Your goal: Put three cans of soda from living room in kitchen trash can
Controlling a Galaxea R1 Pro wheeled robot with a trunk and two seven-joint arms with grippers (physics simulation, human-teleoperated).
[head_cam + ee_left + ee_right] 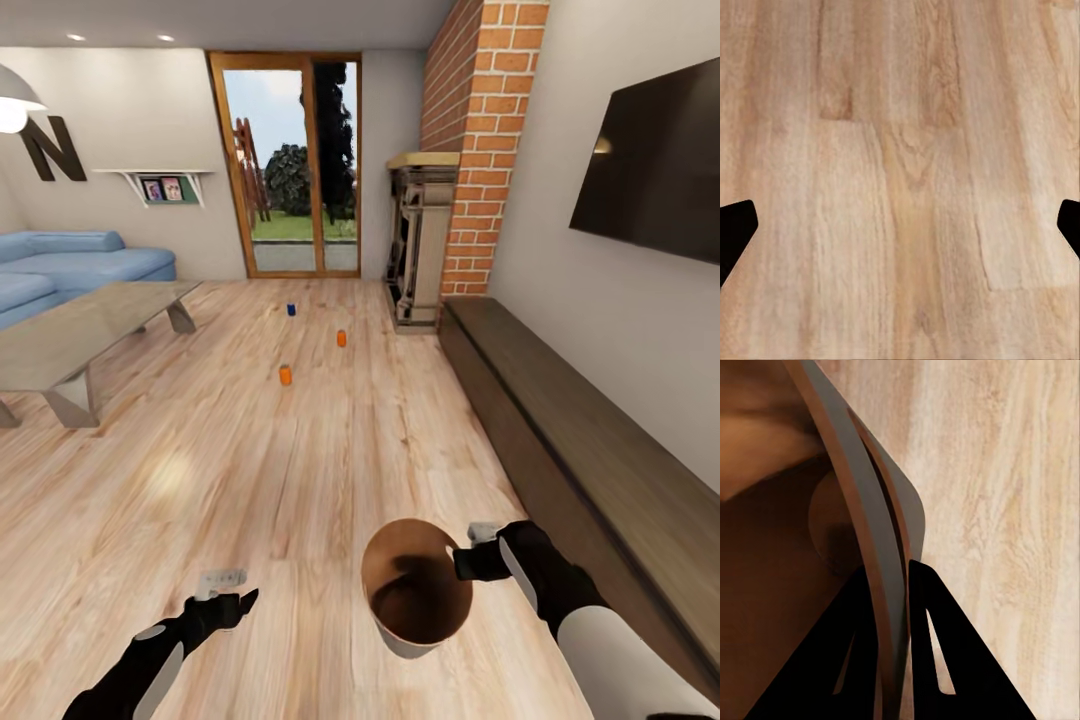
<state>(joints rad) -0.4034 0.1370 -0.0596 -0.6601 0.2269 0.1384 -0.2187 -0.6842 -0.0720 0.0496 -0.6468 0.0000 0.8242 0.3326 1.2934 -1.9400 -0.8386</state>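
Three soda cans stand on the living room floor ahead: an orange can [285, 375] nearest, a second orange can [341, 338] further right, and a dark blue can [291, 309] near the glass doors. The trash can [416, 585], brown inside and pale outside, hangs above the floor close in front of me. My right gripper [458, 562] is shut on its rim [889, 585], one finger inside the wall and one outside. My left gripper [240, 600] is open over bare planks, its fingertips [735, 229] wide apart with nothing between them.
A grey coffee table [80, 335] and a blue sofa [70, 262] stand at the left. A long dark bench [580, 430] runs along the right wall under a TV [655, 170]. The fireplace [420, 240] and brick chimney [490, 130] stand beside the glass doors [290, 165].
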